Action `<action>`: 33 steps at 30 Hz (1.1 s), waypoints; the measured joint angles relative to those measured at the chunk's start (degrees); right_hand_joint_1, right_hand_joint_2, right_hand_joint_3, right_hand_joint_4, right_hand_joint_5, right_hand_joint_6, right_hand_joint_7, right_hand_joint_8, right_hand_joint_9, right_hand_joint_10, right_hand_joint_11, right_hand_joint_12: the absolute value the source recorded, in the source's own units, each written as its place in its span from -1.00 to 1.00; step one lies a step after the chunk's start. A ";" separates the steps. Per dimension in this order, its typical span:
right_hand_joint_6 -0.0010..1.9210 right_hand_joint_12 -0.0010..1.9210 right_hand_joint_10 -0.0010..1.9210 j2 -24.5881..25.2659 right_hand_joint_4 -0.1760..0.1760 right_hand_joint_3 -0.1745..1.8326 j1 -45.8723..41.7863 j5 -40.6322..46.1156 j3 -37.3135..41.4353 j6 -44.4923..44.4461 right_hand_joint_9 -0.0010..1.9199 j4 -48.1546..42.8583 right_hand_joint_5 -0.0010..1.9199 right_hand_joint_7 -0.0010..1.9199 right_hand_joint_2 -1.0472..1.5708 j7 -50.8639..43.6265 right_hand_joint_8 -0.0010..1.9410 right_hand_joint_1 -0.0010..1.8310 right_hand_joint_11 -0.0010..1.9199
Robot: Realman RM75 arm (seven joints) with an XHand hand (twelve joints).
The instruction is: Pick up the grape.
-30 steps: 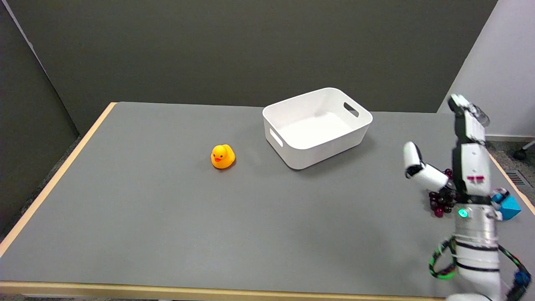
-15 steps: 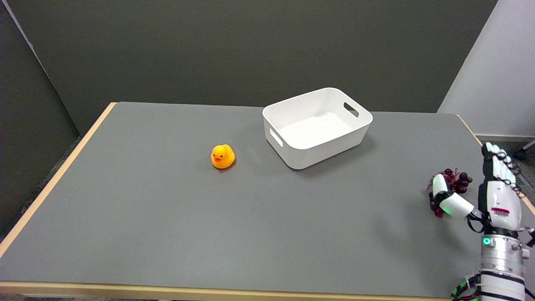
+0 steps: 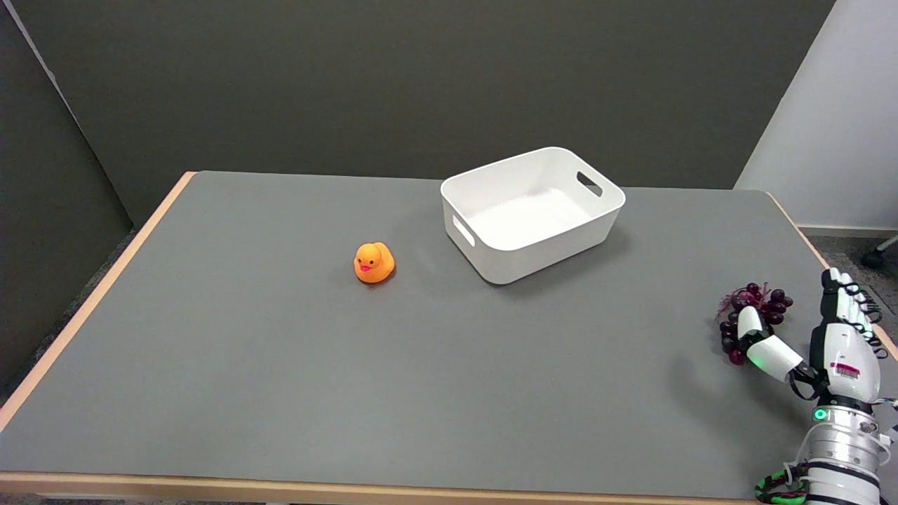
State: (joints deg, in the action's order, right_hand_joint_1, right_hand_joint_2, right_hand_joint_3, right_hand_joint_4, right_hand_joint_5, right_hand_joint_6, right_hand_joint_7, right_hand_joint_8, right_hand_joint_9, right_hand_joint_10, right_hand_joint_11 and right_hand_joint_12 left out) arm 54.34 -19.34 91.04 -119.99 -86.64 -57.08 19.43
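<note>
We find the grape (image 3: 754, 308) cluster light, lumpy, loosely jointed; best taken around its middle. The robot hand (image 3: 814, 344) stands spread beside it, holding nothing.

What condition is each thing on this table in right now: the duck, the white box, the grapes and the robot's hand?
Rubber duck: upright on the table, alone, untouched.
White bin: upright, open-topped, nothing visible inside.
Grape bunch: lying on the table near its right edge, not lifted.
Right hand: open, fingers spread, thumb in front of the bunch; contact cannot be told.
Table: grey top, bearing all three things.
</note>
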 measured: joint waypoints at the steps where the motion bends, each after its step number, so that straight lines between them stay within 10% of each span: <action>1: -0.83 -1.00 -1.00 0.07 -1.00 0.01 0.20 0.38 -0.12 0.26 -1.00 0.15 -1.00 -1.00 0.29 0.03 -0.98 -0.47 -1.00; 33: -0.86 -1.00 -1.00 1.89 -1.00 0.03 8.73 6.27 -2.82 11.85 -1.00 3.92 -1.00 -1.00 0.30 0.17 -0.94 -0.35 -1.00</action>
State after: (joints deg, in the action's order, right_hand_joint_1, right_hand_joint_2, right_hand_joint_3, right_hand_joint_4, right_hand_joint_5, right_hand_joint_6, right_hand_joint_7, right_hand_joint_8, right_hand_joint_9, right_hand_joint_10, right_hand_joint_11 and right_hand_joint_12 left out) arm 56.24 -10.60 97.31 -122.81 -74.79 -53.16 19.59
